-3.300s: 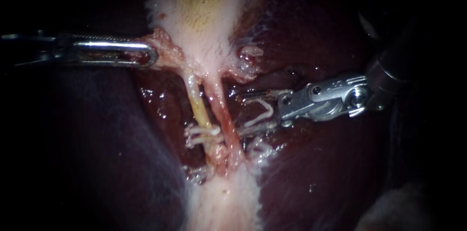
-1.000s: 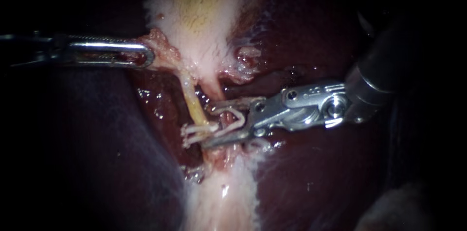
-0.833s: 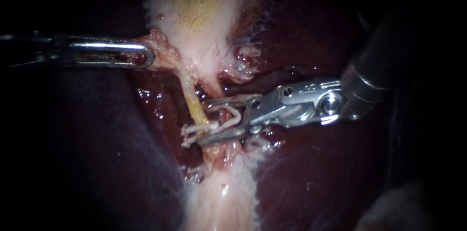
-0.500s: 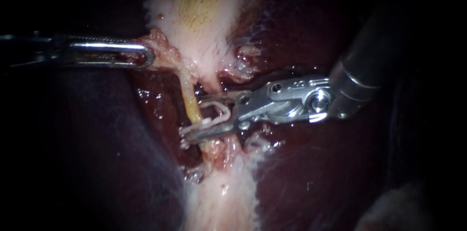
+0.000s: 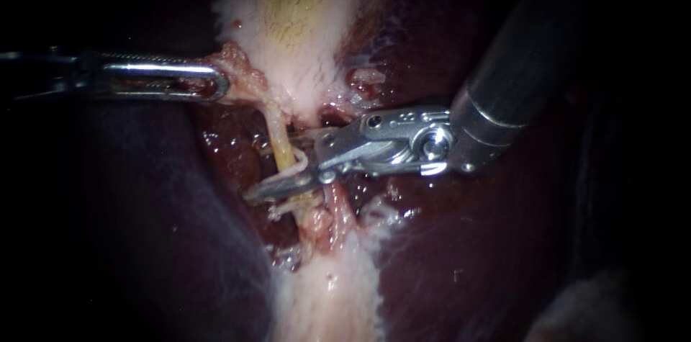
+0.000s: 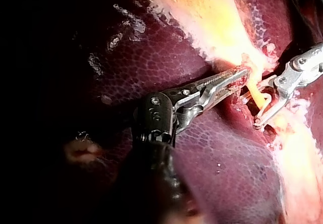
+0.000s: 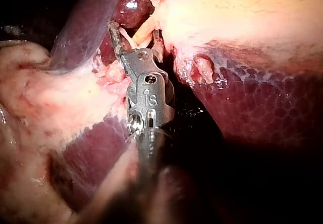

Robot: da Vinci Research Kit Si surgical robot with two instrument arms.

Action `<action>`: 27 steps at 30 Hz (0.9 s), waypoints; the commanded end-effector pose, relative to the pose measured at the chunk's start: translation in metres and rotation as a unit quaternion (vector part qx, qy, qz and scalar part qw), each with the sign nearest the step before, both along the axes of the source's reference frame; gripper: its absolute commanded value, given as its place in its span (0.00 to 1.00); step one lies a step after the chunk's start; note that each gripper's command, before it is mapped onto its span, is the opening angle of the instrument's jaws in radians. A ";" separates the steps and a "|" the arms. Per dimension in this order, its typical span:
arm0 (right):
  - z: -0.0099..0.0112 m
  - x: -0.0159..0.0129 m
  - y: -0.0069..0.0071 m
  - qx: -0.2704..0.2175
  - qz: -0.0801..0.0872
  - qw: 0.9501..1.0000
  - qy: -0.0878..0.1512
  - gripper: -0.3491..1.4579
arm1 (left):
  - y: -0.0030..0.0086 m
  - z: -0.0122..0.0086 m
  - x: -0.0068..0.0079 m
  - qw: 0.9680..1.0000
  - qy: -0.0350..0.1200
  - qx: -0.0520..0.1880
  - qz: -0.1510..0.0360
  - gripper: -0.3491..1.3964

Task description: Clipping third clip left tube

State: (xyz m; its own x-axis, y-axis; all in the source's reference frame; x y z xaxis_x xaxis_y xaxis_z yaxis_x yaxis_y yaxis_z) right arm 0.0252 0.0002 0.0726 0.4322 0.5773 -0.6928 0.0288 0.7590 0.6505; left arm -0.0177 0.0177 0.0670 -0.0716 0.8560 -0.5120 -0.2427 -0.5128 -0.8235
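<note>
Running down the middle of the endoscope view from the pale gallbladder [image 5: 288,18], the yellowish left tube [image 5: 282,146] lies just left of the pinker right tube [image 5: 340,201]. The right instrument [image 5: 275,165] has its pincer astride the left tube, one jaw to each side, standing partly open. Both jaws bear on the white loaded clip [image 5: 302,162] seated between them. Just beneath the lower jaw, the white ends of fitted clips [image 5: 284,207] show on the same tube (how many I cannot tell, since the jaw covers them).

At upper left the left instrument [image 5: 222,83] has its pincer clamped tight on the pinkish fringe of the gallbladder. The left wrist view shows the same hold [image 6: 242,74], with the yellow tube [image 6: 258,97] just ahead of it.

All of this lies on the dark red, wet liver [image 5: 461,241]. Beyond the lit tissue the surroundings are black.

A few seconds ago the right instrument stood to the right of the right tube, its pincer spread wider. It has since come leftward across that tube onto the left one, and the jaws stand closer together. The left instrument has kept its place and grip.
</note>
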 end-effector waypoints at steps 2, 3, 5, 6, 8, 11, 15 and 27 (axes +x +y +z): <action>0.0001 0.0001 0.0001 0.000 0.001 1.000 0.001 0.47 | 0.0000 0.0000 0.0000 1.000 0.000 0.000 0.000 0.00; 0.0001 0.0002 0.0002 0.000 0.001 1.000 0.001 0.47 | 0.0000 0.0000 0.0000 1.000 0.000 0.000 0.000 0.00; 0.0001 0.0004 0.0004 0.001 0.004 1.000 0.004 0.47 | 0.0000 0.0000 0.0000 1.000 0.000 0.000 0.000 0.00; 0.0001 0.0005 0.0005 0.001 0.006 1.000 0.007 0.47 | 0.0000 0.0000 0.0000 1.000 0.000 0.000 0.000 0.00; 0.0000 0.0007 0.0007 0.002 0.008 1.000 0.009 0.47 | 0.0000 0.0000 0.0000 1.000 0.000 0.000 0.000 0.00; -0.0002 0.0008 0.0011 0.003 0.012 1.000 0.016 0.47 | 0.0000 0.0000 0.0000 1.000 0.000 0.000 0.000 0.00; -0.0010 0.0007 0.0018 0.008 0.021 0.999 0.030 0.47 | 0.0000 -0.0001 0.0002 1.000 0.000 0.000 0.000 0.00; -0.0043 0.0008 0.0026 0.037 0.034 0.995 0.088 0.47 | -0.0001 -0.0001 0.0005 1.000 -0.001 0.000 0.001 0.00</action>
